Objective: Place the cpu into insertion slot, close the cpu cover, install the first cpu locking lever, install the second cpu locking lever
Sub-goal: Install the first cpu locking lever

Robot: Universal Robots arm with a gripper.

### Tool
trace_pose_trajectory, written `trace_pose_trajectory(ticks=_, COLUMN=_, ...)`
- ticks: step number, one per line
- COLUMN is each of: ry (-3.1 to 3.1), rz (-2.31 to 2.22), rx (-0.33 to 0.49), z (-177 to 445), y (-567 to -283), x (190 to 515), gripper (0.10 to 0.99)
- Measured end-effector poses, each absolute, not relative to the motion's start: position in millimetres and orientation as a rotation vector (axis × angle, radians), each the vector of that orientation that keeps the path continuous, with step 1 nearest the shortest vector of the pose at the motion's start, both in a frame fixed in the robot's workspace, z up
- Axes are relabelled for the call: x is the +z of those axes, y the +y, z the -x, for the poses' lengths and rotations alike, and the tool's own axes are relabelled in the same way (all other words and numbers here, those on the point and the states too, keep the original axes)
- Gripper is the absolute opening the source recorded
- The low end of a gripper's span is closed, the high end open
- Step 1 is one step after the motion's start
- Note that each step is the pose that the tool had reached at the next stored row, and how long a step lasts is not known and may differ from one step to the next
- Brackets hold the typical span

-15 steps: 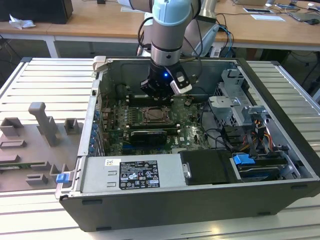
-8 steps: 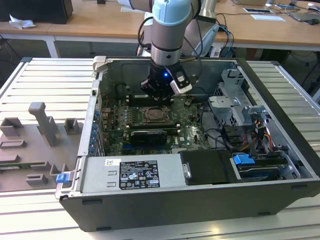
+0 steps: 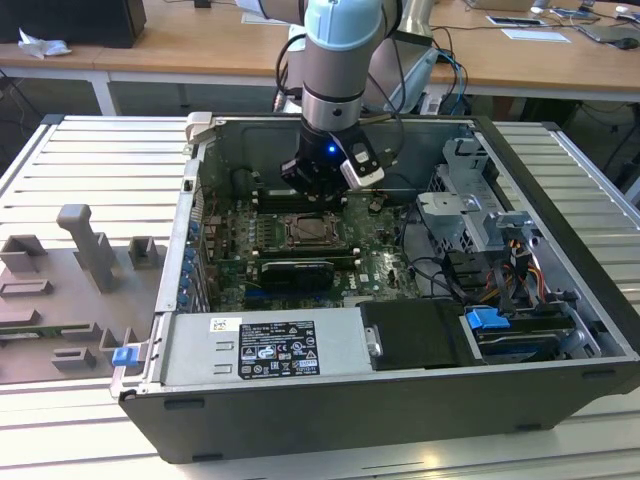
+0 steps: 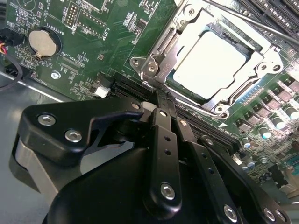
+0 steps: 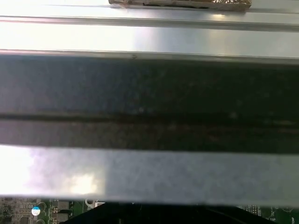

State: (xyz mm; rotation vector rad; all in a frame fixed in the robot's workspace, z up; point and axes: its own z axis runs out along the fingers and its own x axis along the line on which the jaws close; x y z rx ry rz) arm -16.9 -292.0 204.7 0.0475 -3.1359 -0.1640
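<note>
In the second wrist view the cpu (image 4: 210, 63) lies pale face up in the insertion slot (image 4: 219, 109) on the green board. The silvery cpu cover (image 4: 161, 51) is down around the cpu as a frame. A thin metal lever rod (image 4: 252, 22) runs along the socket's far side. My gripper (image 4: 161, 95) is shut, its two black fingers pressed together, with the tips at the cover's near corner. In the exterior view the gripper (image 3: 318, 188) hangs inside the open computer case, just above and behind the insertion slot (image 3: 312, 232).
A long black card (image 3: 292, 272) lies in front of the socket. A grey power supply box (image 3: 265, 348) fills the case's front and a drive cage (image 3: 470, 215) with cables stands on the exterior view's right. A coin cell (image 4: 42, 42) and memory slots (image 4: 275, 14) flank the socket.
</note>
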Motion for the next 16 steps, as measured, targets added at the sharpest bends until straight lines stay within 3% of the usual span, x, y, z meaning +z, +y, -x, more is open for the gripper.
trace_pose_trajectory(ticks=16, ry=-3.138, rz=-0.047, rx=-0.077, z=16.7, y=-291.4, x=201.4, gripper=0.106)
